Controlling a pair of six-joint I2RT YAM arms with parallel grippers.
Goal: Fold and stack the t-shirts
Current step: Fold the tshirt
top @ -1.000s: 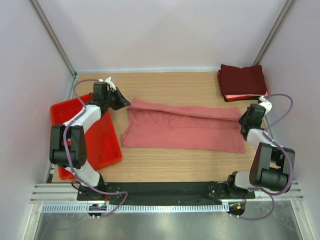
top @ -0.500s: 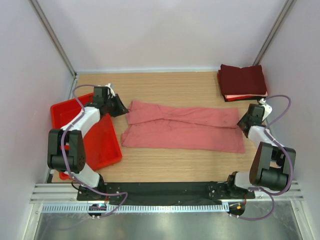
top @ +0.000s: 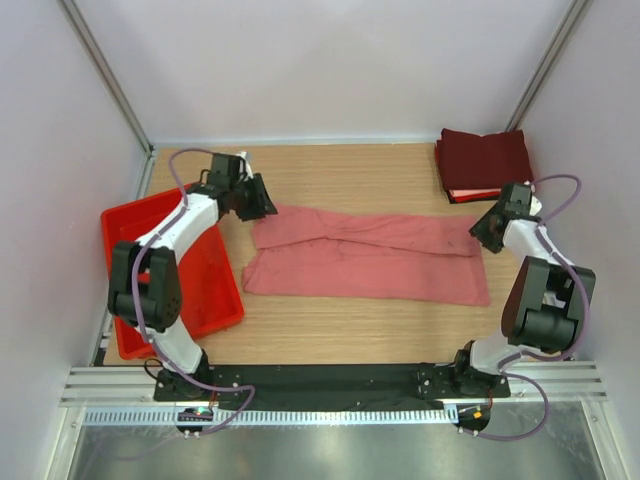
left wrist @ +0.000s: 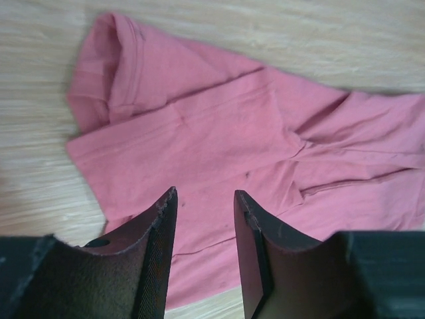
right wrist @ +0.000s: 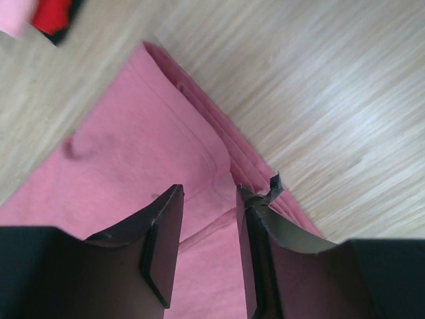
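Both grippers have let go since the earlier frames. The left gripper point(left wrist: 204, 194) and the right gripper point(right wrist: 209, 189) now stand with jaws apart and hold nothing, each one above one end of the pink shirt point(top: 365, 255). This shirt lies in the middle of the frame on the tabletop point(top: 350, 170). It looks folded lengthwise into a long band, a bit wrinkled, and its upper edge is not straight.

I judge the task partly done. The maroon shirts point(top: 485, 158) are already folded and stacked in the upper right corner, with a pale layer near the bottom. The pink shirt needs more folds, then it goes on this stack.
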